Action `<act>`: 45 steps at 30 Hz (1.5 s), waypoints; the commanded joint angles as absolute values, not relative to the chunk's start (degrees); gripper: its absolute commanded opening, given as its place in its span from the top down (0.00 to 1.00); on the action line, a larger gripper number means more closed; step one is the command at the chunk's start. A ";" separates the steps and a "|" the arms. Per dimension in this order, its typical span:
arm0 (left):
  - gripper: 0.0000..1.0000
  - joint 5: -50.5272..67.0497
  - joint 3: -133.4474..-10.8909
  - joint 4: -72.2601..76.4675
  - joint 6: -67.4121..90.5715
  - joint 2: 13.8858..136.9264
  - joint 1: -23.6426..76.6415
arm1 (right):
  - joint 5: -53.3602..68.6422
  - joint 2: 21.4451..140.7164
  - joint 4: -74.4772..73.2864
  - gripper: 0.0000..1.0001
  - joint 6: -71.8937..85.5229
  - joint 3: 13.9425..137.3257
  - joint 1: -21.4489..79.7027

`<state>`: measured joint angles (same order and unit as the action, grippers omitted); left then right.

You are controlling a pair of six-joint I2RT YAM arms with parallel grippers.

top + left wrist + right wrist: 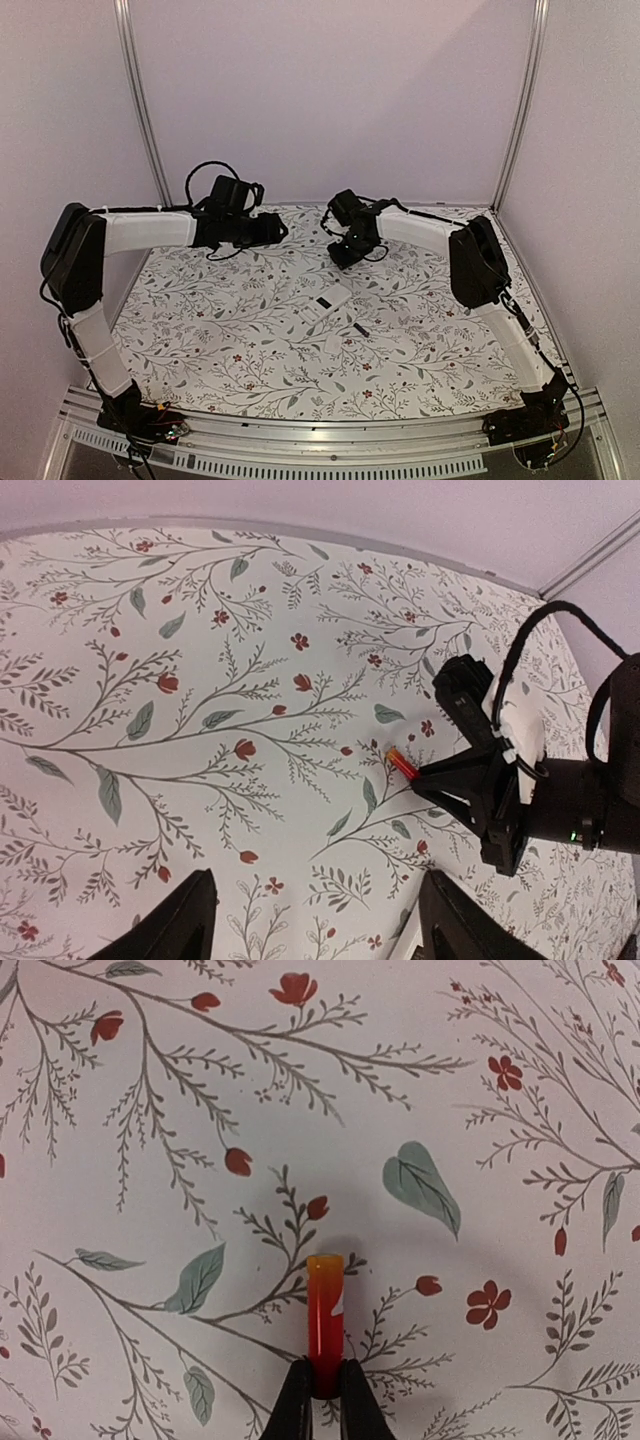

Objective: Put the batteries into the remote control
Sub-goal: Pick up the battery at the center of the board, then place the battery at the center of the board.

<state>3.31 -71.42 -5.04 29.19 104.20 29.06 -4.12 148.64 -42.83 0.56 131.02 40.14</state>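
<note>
My right gripper (323, 1388) is shut on the near end of a red battery (324, 1305), which points away from the fingers, low over the flowered cloth. The left wrist view shows the same battery (402, 764) sticking out of the right gripper (425, 777). From above, the right gripper (341, 256) is just behind the white remote control (326, 304), which lies slanted at mid-table. A small dark cylinder (361, 330), perhaps the other battery, lies right of the remote. My left gripper (318, 928) is open with nothing between its fingers, and hovers at the back left (272, 230).
A small white flat piece (335, 343) lies just in front of the remote. The flowered cloth (220, 330) covers the table. White walls with metal posts (140, 100) close the back and sides. A metal rail (330, 435) runs along the near edge.
</note>
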 commanded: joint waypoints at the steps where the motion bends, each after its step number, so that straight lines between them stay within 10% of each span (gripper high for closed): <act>1: 0.28 3.34 -67.64 -2.92 29.50 99.66 28.43 | -1.52 137.79 -40.93 1.00 0.62 121.18 40.34; 17: 0.22 1.49 -55.64 -1.62 28.19 85.37 28.64 | 5.34 108.53 -30.44 1.00 -1.18 86.09 52.52; 24: 0.01 -4.58 -52.47 -4.66 26.91 81.98 29.53 | 2.30 109.11 -27.28 1.00 2.80 80.95 60.97; 45: 0.00 -8.16 -52.29 -6.59 26.46 83.44 29.71 | -1.70 122.16 -24.83 0.84 9.08 84.40 64.71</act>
